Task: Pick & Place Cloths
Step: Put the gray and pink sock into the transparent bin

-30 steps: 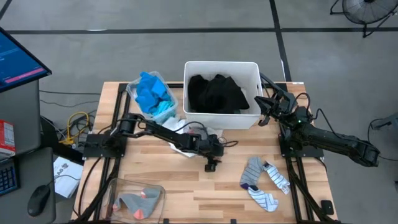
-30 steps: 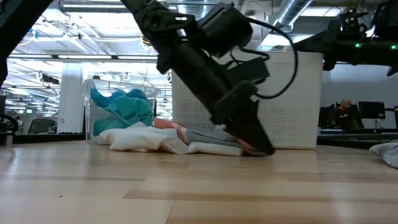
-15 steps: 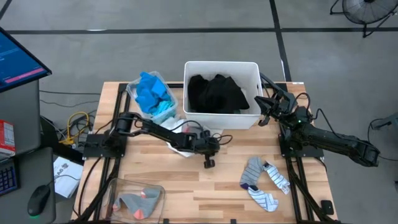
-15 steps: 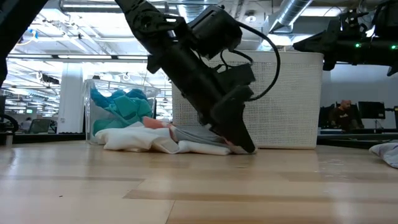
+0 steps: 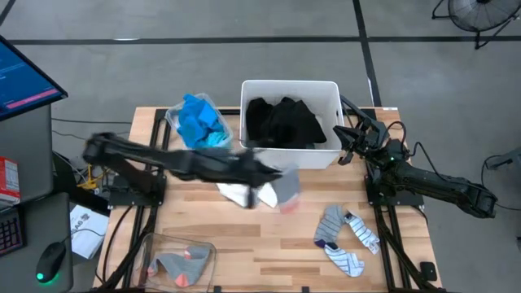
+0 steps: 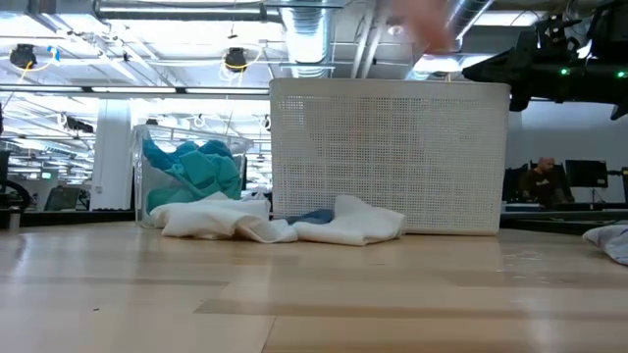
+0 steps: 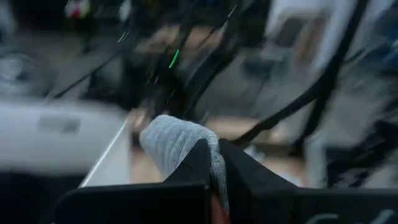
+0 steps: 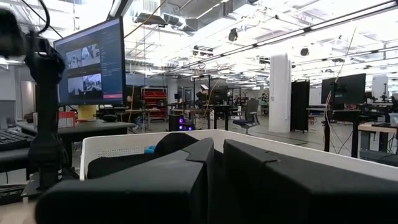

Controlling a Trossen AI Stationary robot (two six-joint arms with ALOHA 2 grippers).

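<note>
Since the earlier pictures the left arm has swung up off the bench (image 5: 203, 236), and a grey sock (image 5: 286, 186) that lay in the white cloth heap (image 5: 236, 194) now rides with it, above the bench in front of the white tub (image 5: 332, 96).

The step in hand is the carry: the left tool (image 7: 214, 163) has its fingers together, clamped on the grey sock. The next move, by judgement, calls for bringing the sock over whichever container it belongs in and parting the fingers only once it hangs clear inside the rim. The right arm waits beside the tub, its right tool (image 8: 217, 149) nearly closed on nothing visible.

The high view shows the black garment (image 5: 282, 122) in the tub, the blue cloths (image 5: 200, 119) in a clear bin, the striped socks (image 5: 346, 232) on the bench and more socks in a second bin (image 5: 179, 262). The low view shows the white heap resting against the tub front, with the left arm out of it. The left wrist view alone shows the sock pinched between the fingers.
</note>
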